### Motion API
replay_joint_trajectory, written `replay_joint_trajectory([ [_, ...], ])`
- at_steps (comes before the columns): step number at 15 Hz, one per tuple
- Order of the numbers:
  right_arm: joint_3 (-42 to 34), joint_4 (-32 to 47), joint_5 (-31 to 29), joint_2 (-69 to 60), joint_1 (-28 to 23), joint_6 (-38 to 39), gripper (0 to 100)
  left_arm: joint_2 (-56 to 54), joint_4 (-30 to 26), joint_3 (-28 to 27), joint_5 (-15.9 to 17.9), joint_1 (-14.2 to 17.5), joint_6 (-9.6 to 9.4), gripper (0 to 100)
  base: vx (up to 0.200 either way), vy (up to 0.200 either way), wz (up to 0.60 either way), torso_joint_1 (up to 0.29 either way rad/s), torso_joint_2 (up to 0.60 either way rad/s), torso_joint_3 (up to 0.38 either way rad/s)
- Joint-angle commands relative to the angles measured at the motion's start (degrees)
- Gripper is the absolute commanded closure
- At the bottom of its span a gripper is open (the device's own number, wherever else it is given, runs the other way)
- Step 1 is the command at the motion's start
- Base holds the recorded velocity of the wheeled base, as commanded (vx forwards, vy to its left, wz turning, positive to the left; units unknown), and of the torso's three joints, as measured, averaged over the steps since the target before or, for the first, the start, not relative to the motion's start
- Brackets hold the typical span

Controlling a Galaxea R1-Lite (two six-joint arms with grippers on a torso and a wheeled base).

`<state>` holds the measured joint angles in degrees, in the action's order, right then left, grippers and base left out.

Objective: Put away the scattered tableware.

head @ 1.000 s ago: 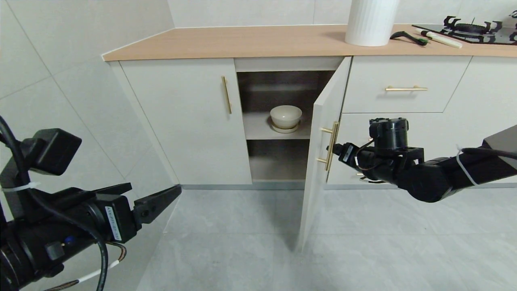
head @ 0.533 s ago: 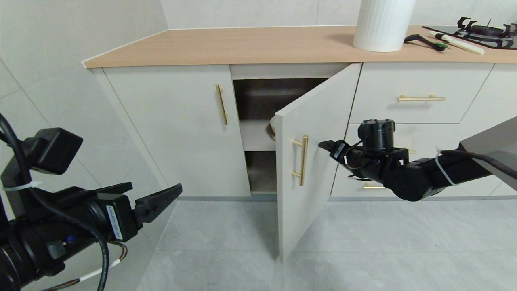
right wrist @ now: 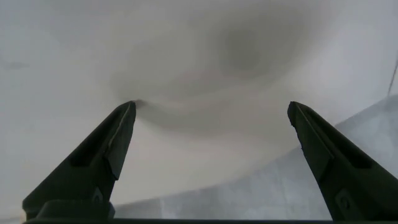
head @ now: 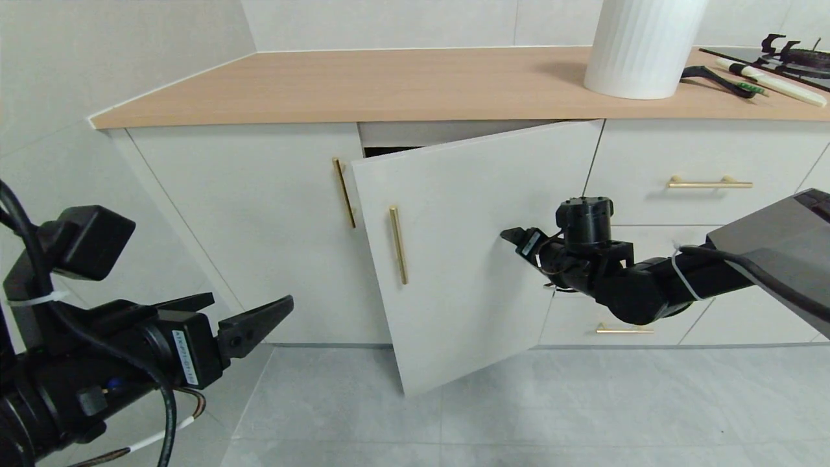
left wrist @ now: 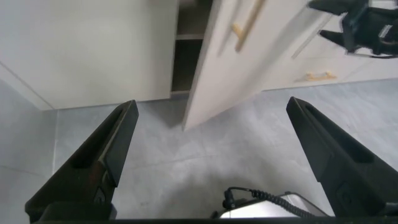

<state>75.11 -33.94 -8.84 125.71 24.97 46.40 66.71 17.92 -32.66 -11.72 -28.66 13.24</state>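
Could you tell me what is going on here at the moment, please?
The robot is closing the cabinet door. The open right pincer is at the door's front face, and the door has swung from wide open to nearly shut, with a narrow gap left at its free edge. The left pincer hangs open and empty, low on the left.

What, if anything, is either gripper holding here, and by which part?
Nothing is held. The left gripper hangs open above the grey tiled floor; the right gripper is open at the flat face of the white cabinet door.
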Motion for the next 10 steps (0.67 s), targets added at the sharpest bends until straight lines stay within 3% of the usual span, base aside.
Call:
replay_joint_trajectory([
  [1,0.13,0.01,-0.21,0.24,-0.01,0.1,0,0.0,0.01,0.05,-0.06,0.01,0.03,0,0.0,0.0,0.0,0.0,0.0,0.0],
  [4,4.52,0.28,-6.28,3.23,-0.18,0.54,0,0.0,0.01,0.05,0.03,0.01,0.03,0,0.0,0.0,0.0,0.0,0.0,0.0],
  [10,7.95,0.63,-9.97,5.6,-1.15,0.62,0,0.09,0.01,0.05,0.03,0.01,0.03,0,0.0,0.0,0.0,0.0,0.0,0.0],
])
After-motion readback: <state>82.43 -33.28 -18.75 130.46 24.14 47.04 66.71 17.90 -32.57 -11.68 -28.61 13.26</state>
